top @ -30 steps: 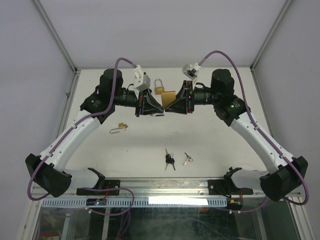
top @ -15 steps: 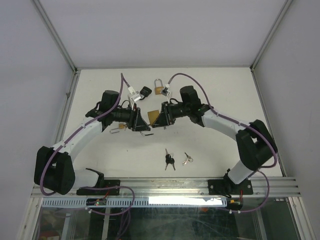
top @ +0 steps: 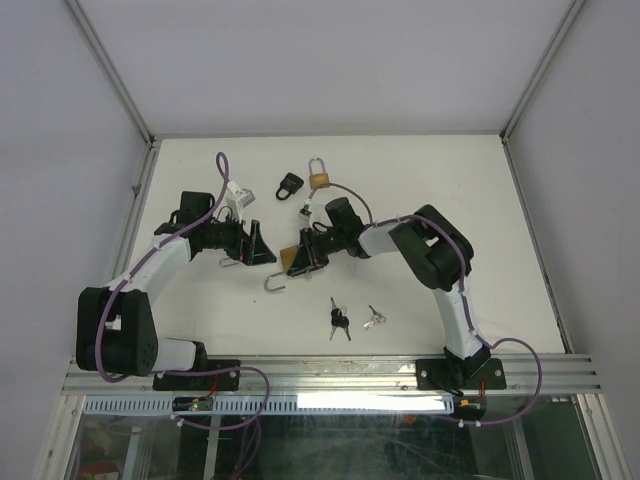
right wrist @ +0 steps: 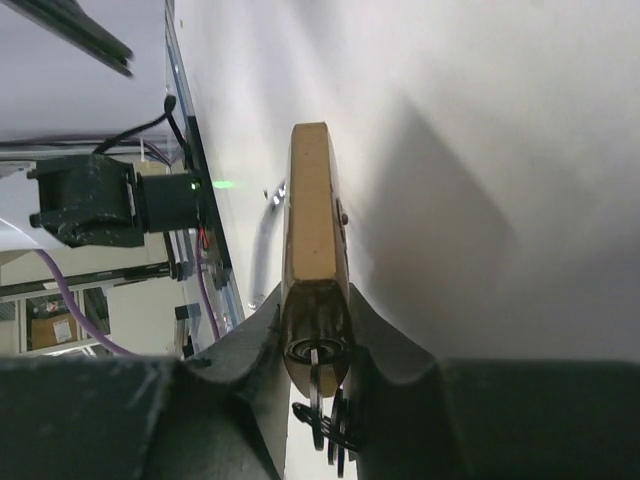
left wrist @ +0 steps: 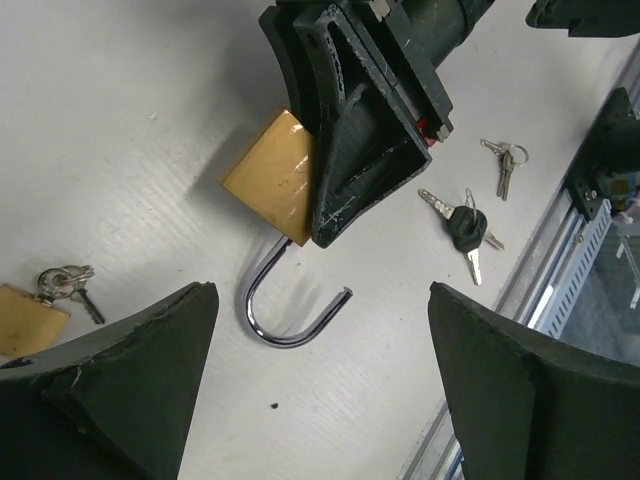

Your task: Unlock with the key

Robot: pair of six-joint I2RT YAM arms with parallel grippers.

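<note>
The right gripper (top: 304, 257) is clenched on the large brass padlock (left wrist: 272, 176) near the middle of the overhead frame. Its fingers pinch the two broad faces of the body. In the left wrist view the padlock sits in the upper centre, tilted, with one dark finger (left wrist: 352, 150) across its right half. Its shackle (left wrist: 288, 318) is swung out: one leg enters the body, and the free end hangs clear at the lower right of the loop. Whether the shackle rests on the table (top: 450, 180) or hangs just above it cannot be told.

The right wrist view looks along the padlock's narrow edge. A key (right wrist: 316, 372) stands in the cylinder at the near end, with dark key heads hanging from it.

The left gripper (left wrist: 320, 400) is released and holds nothing. Its two fingers are spread wide at the bottom corners of its own view, just left of the padlock in the overhead frame.

A bunch of black-headed keys (left wrist: 463, 229) and a set of silver keys (left wrist: 505, 160) lie at the right of the left wrist view. A small brass padlock (left wrist: 24, 318) lies at its left edge. A black padlock (top: 290, 184) and another brass padlock (top: 318, 176) lie above centre in the overhead frame.
</note>
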